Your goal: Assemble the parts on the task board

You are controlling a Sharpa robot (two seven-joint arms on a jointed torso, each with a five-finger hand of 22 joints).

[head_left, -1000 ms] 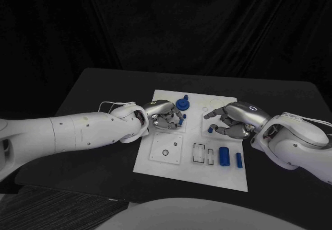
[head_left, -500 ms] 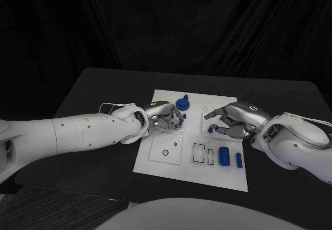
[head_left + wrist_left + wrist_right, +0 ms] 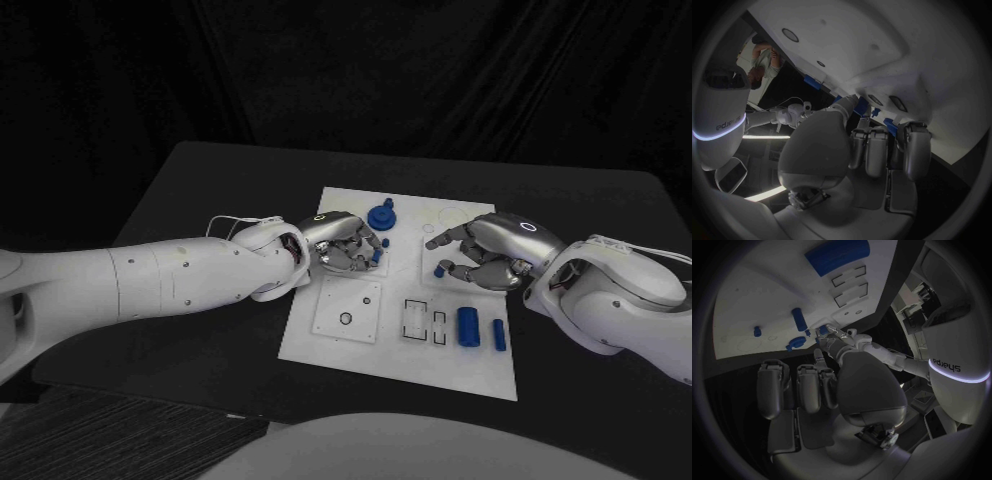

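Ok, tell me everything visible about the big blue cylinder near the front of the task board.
The big blue cylinder is a plain, matte, plastic-looking piece lying on its side on the white task board, long axis running near to far. A thinner blue pin lies apart on its right; rectangular cutouts lie to its left. Neither hand touches it.

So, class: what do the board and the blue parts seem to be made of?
Board: looks like matte white plastic or painted sheet; flat, thin, with dark-outlined cut-outs. Blue parts: likely moulded or printed plastic; even, saturated colour with little shine. Neither can be told for sure.

Matt white task board (image 3: 335,340), glossy arms (image 3: 144,275)
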